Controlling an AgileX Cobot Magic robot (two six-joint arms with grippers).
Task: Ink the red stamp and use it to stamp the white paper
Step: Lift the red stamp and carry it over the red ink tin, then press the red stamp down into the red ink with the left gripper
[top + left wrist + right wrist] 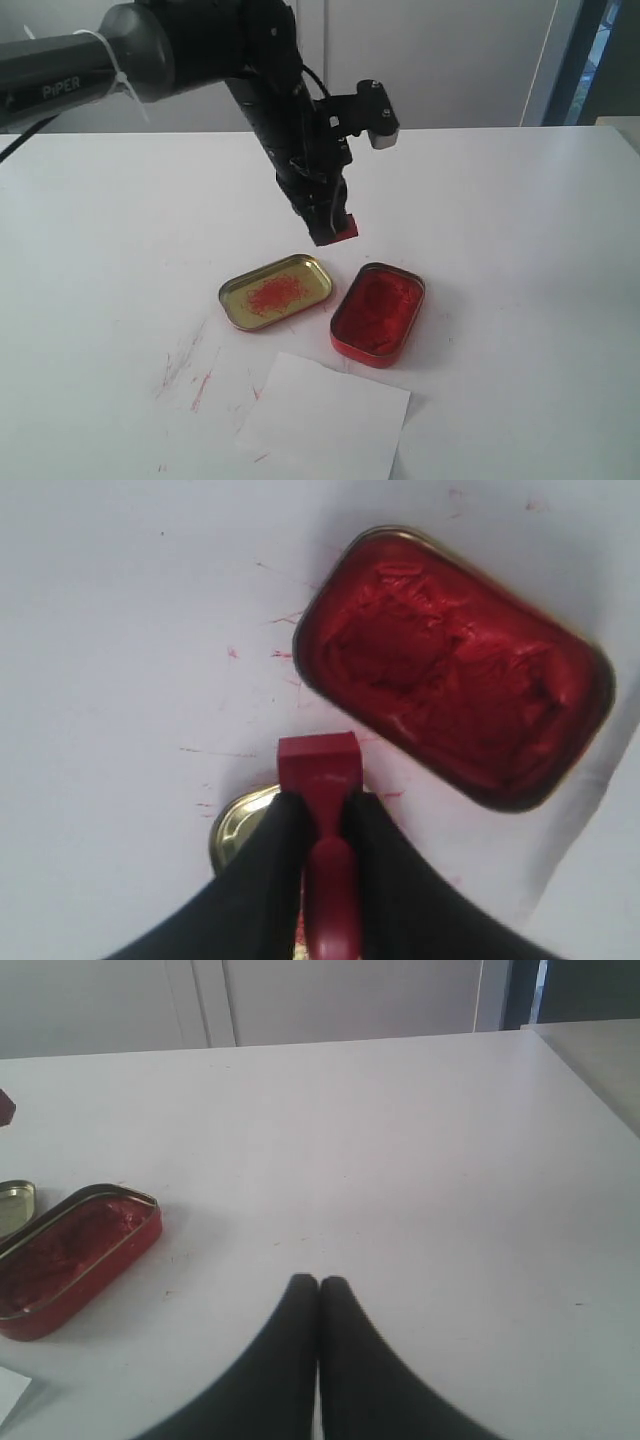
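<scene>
My left gripper is shut on the red stamp, holding it in the air above the table, just behind the gap between the two tins. In the left wrist view the red stamp sticks out from between the black fingers, base forward, close to the red oval tin of ink. The white paper lies flat at the front, below the tins. My right gripper is shut on nothing, high over bare table; it is out of the exterior view.
The red ink tin sits right of the gold lid, which carries red smears. Red scribble marks stain the tabletop left of the paper. The table's far edge meets a pale wall.
</scene>
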